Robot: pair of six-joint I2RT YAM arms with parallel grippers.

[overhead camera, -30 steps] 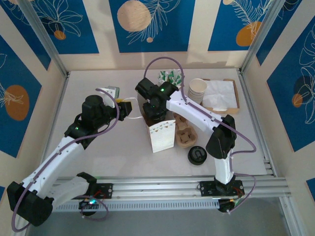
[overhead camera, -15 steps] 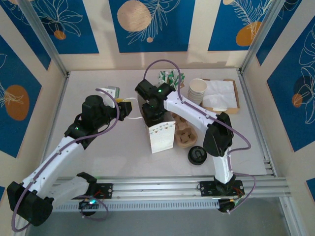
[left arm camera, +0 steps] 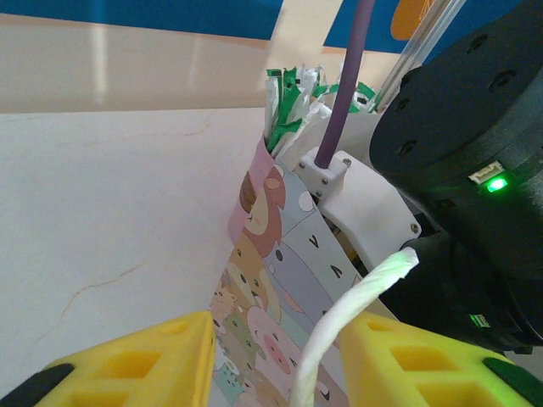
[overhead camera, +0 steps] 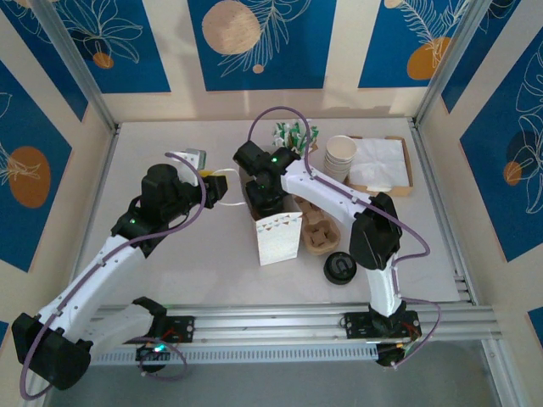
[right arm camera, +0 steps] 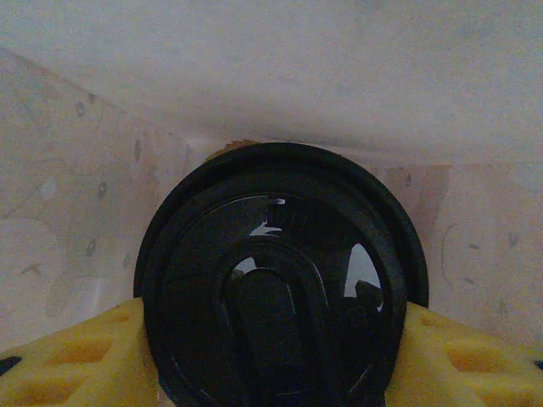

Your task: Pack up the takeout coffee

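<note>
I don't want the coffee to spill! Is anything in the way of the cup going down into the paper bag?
Nothing visible blocks it. The right gripper holds the takeout coffee inside the paper bag, with only pale bag walls around it. What lies under the cup is hidden.
</note>
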